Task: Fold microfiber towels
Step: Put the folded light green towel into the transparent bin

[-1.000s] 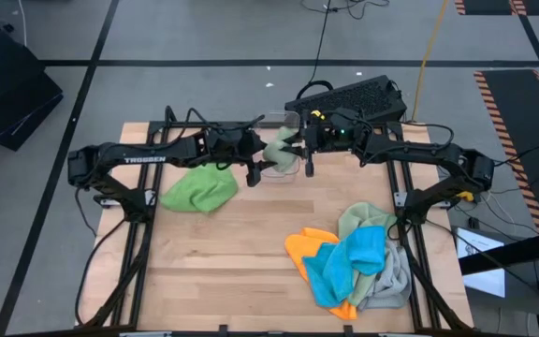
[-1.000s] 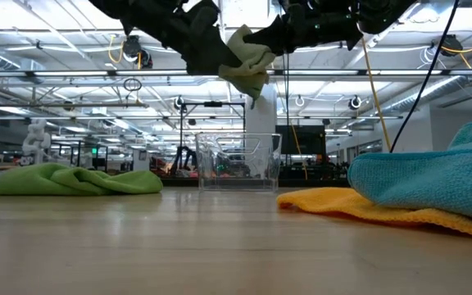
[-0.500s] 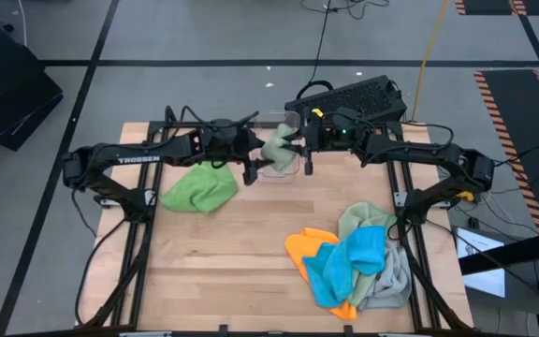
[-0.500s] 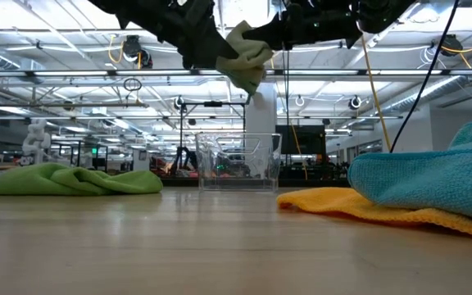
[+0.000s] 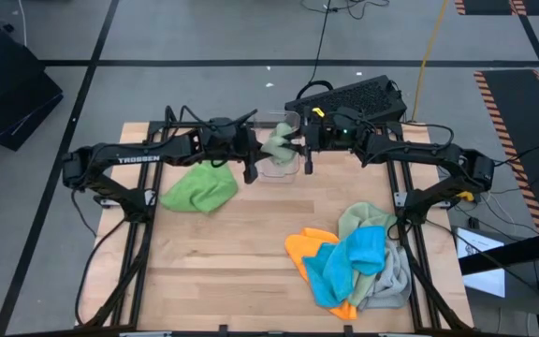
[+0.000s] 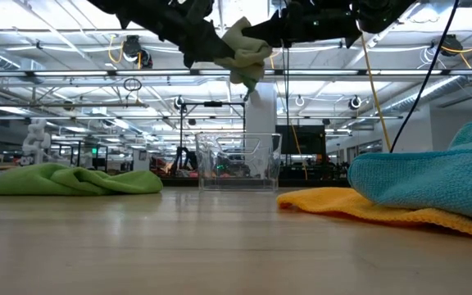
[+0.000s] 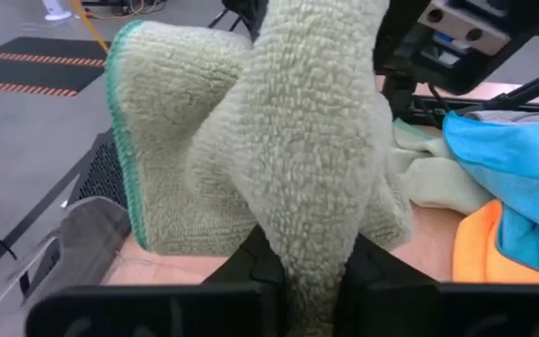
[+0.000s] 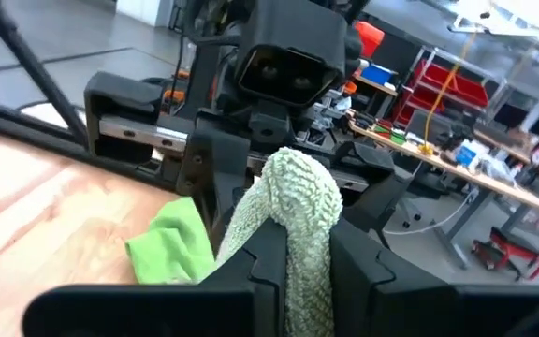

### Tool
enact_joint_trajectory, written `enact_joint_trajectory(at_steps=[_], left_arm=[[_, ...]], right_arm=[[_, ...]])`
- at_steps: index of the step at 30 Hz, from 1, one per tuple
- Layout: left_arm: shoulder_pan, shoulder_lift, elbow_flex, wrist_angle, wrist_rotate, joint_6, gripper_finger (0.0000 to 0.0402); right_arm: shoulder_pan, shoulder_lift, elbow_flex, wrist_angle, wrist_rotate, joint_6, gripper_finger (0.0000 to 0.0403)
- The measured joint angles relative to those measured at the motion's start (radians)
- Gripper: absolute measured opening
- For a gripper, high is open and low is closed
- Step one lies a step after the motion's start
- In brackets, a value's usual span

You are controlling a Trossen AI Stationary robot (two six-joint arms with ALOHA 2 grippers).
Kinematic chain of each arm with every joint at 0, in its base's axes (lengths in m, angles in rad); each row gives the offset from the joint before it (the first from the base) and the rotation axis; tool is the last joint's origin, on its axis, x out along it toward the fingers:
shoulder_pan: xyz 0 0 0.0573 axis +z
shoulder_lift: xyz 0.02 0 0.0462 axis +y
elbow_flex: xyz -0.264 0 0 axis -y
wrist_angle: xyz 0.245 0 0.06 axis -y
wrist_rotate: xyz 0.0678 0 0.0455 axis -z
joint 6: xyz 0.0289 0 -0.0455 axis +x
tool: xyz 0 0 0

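Note:
A sage green towel [image 5: 277,147] hangs bunched in the air over the clear bin [image 6: 236,161] at the table's far middle. My left gripper [image 5: 258,152] comes at it from the left and is shut on it. My right gripper [image 5: 294,145] comes from the right and is shut on it too. In the low view the towel [image 6: 244,51] sits high between both arms. A bright green towel [image 5: 197,190] lies crumpled on the table's left. Blue [image 5: 354,257], orange [image 5: 299,248] and grey [image 5: 396,279] towels lie piled at the near right. My left gripper pinches a thick bunched fold of the sage towel [image 7: 312,234] between its two fingers [image 7: 251,267]; several layers. It comes from the table's left, slanting slightly down. The towel is lifted clear of the bin. My right gripper pinches another bunched fold [image 8: 298,220] between its two fingers [image 8: 354,253], coming level from the table's right. The cloth bulges out past the fingertips, clear of the table.
The clear bin [image 5: 279,170] stands right under the held towel. A second sage cloth [image 5: 356,221] lies at the far end of the pile. A black perforated case sits beyond the table's far edge. Bare wood lies in the middle and near left.
My left gripper has shut on the sage towel's left side. The towel has drawn up into a tighter bunch between the two grippers, and its hanging lower corner has risen farther above the bin. My right gripper has kept its hold.

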State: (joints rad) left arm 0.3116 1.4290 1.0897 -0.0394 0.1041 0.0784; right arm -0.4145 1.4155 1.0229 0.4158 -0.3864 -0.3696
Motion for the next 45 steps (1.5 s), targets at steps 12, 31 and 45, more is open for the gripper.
enact_joint_trajectory(at_steps=[12, 31, 45], left_arm=[[0.083, -0.035, -0.002, -0.074, -0.027, 0.001, 0.0039], [0.067, -0.102, -0.001, -0.012, 0.427, 0.092, 0.0049], [0.013, -0.102, -0.001, 0.016, 0.428, 0.09, 0.005]], right_arm=[[-0.005, -0.086, 0.001, -0.066, 0.156, 0.154, 0.0261], [-0.032, -0.166, -0.367, 0.501, -0.022, 0.396, 0.0388], [0.031, 0.071, -0.234, 0.659, -0.315, 0.524, 0.0395]])
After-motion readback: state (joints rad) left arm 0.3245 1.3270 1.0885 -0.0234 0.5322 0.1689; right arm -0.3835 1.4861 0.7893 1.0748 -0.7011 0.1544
